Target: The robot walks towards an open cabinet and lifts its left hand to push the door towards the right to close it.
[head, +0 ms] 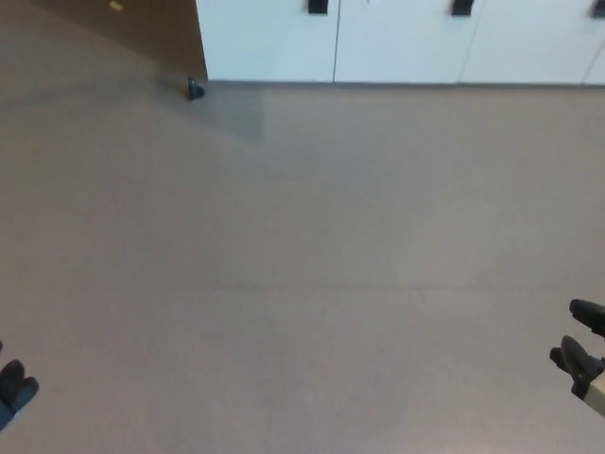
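Note:
A row of white cabinet fronts point(397, 43) runs along the top of the head view, with black handles point(318, 6) at the upper edge. To their left lies a darker, brown stretch of floor. Only a tip of my left hand point(13, 390) shows at the bottom left corner, low and far from the cabinet. Part of my right hand point(580, 361) shows at the right edge, equally far from it. Neither hand touches anything.
A small black stopper point(194, 90) stands on the floor at the left bottom corner of the cabinets. Grey-brown floor point(312, 274) stretches between me and the cabinets, with a faint seam across it.

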### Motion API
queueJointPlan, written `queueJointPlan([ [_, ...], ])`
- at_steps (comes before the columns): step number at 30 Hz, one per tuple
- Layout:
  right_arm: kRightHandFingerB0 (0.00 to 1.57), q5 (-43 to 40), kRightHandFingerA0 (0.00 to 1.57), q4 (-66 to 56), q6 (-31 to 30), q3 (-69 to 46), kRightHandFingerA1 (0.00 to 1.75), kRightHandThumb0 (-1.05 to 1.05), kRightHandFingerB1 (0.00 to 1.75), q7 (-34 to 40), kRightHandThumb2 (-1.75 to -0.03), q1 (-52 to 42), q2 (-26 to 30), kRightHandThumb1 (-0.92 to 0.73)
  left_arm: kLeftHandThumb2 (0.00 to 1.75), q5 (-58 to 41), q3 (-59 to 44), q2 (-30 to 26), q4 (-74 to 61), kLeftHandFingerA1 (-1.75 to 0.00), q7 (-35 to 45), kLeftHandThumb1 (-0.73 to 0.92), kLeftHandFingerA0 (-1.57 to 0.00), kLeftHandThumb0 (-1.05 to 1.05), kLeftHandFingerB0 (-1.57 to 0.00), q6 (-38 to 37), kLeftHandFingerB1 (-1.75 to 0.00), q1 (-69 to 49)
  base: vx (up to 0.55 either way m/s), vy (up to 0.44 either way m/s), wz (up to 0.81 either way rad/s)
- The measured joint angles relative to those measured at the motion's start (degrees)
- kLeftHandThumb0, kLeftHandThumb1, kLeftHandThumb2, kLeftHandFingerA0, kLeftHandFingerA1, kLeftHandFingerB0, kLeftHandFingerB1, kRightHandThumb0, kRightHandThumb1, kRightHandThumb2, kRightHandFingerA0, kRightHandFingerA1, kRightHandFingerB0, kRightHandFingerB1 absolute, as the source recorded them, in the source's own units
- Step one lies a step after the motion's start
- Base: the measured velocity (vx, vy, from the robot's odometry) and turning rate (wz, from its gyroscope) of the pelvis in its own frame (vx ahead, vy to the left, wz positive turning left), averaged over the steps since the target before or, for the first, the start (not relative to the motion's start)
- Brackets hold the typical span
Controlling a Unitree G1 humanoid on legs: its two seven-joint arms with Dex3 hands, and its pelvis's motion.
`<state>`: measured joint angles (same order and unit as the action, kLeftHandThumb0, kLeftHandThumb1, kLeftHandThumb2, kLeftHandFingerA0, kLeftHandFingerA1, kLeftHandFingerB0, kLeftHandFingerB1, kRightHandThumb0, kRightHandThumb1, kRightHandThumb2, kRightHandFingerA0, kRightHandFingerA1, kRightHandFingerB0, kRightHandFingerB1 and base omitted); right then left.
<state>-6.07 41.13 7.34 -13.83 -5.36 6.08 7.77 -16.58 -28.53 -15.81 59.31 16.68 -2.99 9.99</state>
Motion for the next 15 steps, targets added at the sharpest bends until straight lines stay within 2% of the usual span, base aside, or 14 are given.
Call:
queueJointPlan([
  [7, 0.42, 0.67, 0.60, 0.19, 0.41, 0.81, 0.58, -0.30, 0.45, 0.10, -0.61, -0.01, 0.11, -0.72, 0.58, 0.06, 0.86, -0.06, 0.01, -0.51, -0.02, 0.60, -0.59, -0.36, -0.50, -0.77, -0.43, -0.83, 0.40, 0.017, 0.17],
  [10, 0.42, 1.08, 0.59, 1.06, 0.55, 1.19, 0.58, -0.29, 0.45, 0.19, -0.61, 0.05, 0.25, -0.73, 0.57, 0.04, 1.13, 0.09, -0.14, -0.51, -0.09, 0.59, -0.59, -0.37, -0.49, -1.03, -0.43, -0.71, 0.43, -0.108, 0.45],
  [15, 0.43, 1.44, 0.58, 0.93, 1.21, 1.56, 0.57, -0.29, 0.46, 0.32, -0.62, 0.45, 1.05, -0.75, 0.58, 0.05, 1.45, 0.29, -0.21, -0.49, 0.04, 0.62, -0.57, -0.36, -0.47, -1.33, -0.42, -1.11, 0.51, -0.144, 0.07],
])
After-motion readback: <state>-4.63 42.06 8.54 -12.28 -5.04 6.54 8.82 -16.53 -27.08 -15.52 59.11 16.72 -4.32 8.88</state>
